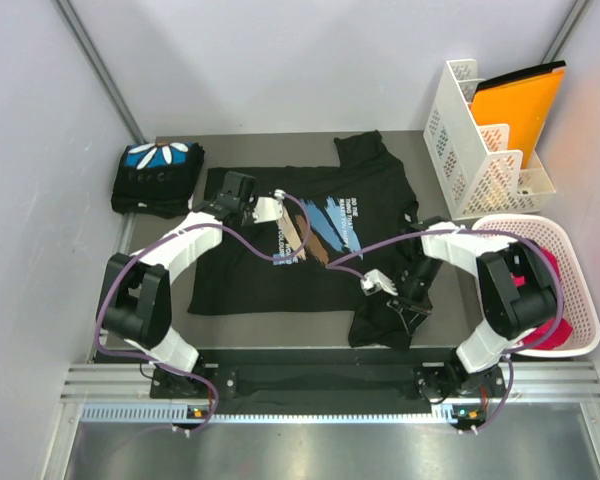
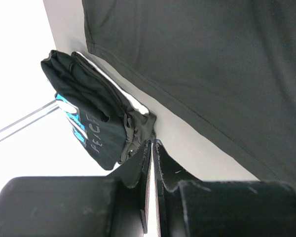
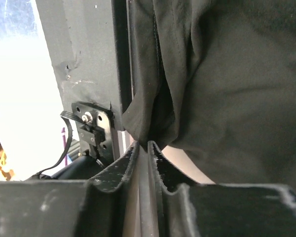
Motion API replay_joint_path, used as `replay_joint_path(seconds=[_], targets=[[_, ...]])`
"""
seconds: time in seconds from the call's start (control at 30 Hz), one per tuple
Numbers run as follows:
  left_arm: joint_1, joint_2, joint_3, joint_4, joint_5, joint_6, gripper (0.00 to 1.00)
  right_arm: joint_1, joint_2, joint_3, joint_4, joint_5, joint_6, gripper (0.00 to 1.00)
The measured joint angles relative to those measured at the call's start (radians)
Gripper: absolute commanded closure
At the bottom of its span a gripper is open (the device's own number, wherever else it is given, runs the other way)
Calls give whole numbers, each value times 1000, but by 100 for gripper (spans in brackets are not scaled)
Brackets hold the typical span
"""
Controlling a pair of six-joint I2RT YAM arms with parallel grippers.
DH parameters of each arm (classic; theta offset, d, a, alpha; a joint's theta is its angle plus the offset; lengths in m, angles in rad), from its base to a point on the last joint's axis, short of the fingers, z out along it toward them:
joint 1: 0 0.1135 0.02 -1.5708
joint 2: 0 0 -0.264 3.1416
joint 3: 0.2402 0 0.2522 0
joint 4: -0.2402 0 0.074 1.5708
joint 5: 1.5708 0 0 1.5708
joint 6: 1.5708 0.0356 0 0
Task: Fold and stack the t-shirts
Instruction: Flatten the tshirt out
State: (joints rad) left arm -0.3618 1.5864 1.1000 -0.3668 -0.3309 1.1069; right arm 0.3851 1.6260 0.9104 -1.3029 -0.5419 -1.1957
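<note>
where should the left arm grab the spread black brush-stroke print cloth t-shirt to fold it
Probably the near-left hem corner of the spread black brush-stroke print cloth t-shirt, coming in low from the left. It lies flat with that edge free, and the right gripper pinches the bunched near-right corner. The shut left gripper must open first.

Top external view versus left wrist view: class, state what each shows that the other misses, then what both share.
Only the top external view shows the white rack, the white basket and the right gripper at a bunched corner of the spread t-shirt. Only the left wrist view shows the left gripper with its fingers pressed together, holding nothing. Both show the folded t-shirt beside the spread one's edge.
</note>
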Motion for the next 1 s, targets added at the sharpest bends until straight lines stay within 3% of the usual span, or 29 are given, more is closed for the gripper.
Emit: replay_joint_path(seconds=[0.43,0.83,0.9,1.0], targets=[[0,0,0,6,1,21,90,130,-80,-3,56,33,74,100],[0,16,0,6,13,27,90,325,-205,120,60,74,142,100],[0,18,0,7,13,30,90,353,-205,120,61,77,147,97],[1,26,0,6,14,34,90,391,-205,120,65,82,159,78]])
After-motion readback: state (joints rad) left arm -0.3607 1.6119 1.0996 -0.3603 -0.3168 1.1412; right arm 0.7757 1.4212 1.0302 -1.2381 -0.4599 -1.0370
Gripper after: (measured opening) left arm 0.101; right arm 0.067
